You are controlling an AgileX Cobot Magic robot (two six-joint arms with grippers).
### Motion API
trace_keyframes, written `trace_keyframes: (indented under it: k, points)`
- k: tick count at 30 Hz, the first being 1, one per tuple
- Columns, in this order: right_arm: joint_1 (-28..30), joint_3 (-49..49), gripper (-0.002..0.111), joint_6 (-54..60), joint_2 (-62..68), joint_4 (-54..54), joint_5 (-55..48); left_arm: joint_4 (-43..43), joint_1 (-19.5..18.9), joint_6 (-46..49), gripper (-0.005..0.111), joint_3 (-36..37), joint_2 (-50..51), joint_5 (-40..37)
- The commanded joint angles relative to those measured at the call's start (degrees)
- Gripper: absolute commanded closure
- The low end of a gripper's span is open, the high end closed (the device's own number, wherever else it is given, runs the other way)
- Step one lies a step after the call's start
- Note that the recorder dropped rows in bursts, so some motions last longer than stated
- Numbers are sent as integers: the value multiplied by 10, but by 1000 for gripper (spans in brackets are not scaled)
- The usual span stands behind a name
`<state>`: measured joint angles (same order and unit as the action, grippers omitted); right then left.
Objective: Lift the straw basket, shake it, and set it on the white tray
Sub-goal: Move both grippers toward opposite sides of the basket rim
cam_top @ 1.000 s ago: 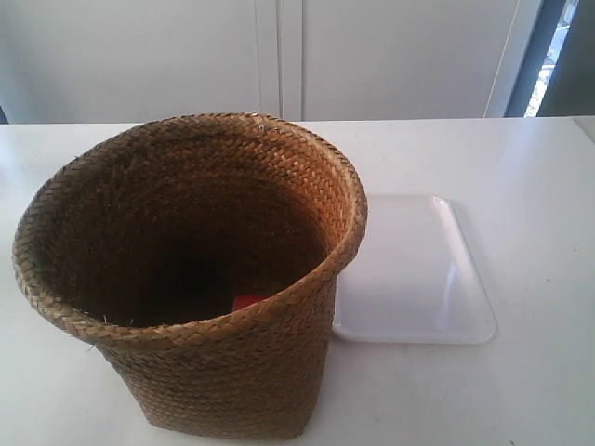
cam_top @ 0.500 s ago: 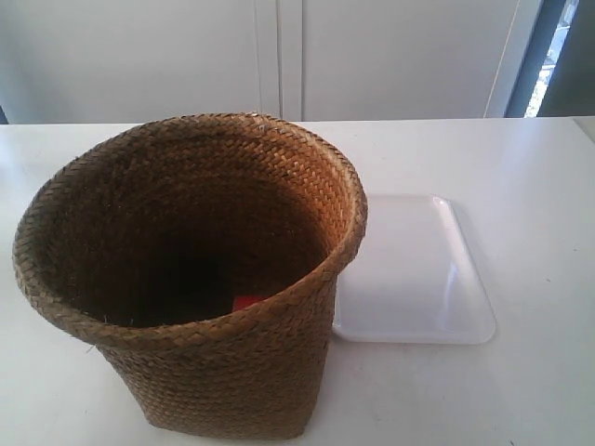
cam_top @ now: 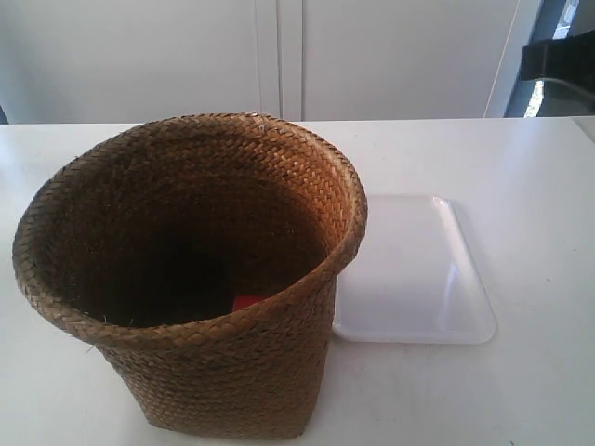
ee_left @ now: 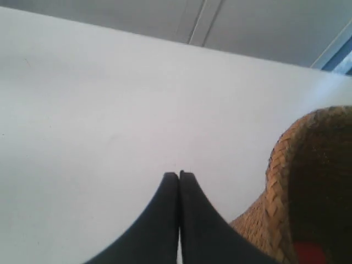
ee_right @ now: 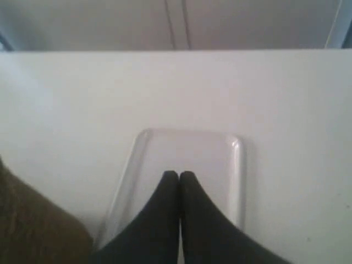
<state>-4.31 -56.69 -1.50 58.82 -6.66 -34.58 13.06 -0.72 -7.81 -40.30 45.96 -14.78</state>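
The left gripper (ee_left: pixel 179 175), tips pressed together, hangs just beside the straw basket (ee_left: pixel 278 181), the right gripper (ee_right: pixel 179 175), likewise closed, high to the right of the white tray (ee_right: pixel 192 148); both should spread wide before clamping its braided rim.

A white tabletop (cam_top: pixel 521 158) is seen across most of the exterior view, its surface glossy. Behind it, pale panels (cam_top: pixel 139 56) are set upright, divided by a narrow vertical seam (cam_top: pixel 279 56). A bright window strip (cam_top: pixel 561 20) is shown at the view's far right. A small red item (cam_top: pixel 247 302) is glimpsed in deep shadow.
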Motion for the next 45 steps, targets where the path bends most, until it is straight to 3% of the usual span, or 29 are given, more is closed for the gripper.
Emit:
trace_keyframes:
  k: [1,5,10,13,18,23,29,34,45]
  points:
    - [3,-78,108,129,69,-109,-120,3,-1,36,107,-49,45,-59]
    - [3,-100,108,132,97,-159,-111,39,-1,52,107,-100,68,-112]
    - [3,-99,108,120,106,-162,-137,36,-1,137,107,-107,60,-163]
    - [3,-99,108,122,120,-164,-153,38,-1,141,107,-105,64,-183]
    - [3,-100,97,184,156,-253,-202,73,-1,141,107,-106,87,-129]
    - [3,-100,87,196,180,-266,-219,106,-1,159,106,-119,102,-160]
    - [3,-100,65,208,182,-266,-217,140,-1,188,81,-131,118,-228]
    - [3,-100,63,208,182,-266,-220,164,-1,217,62,-147,107,-230]
    - [3,-100,43,208,192,-289,-205,203,-1,257,51,-170,145,-294]
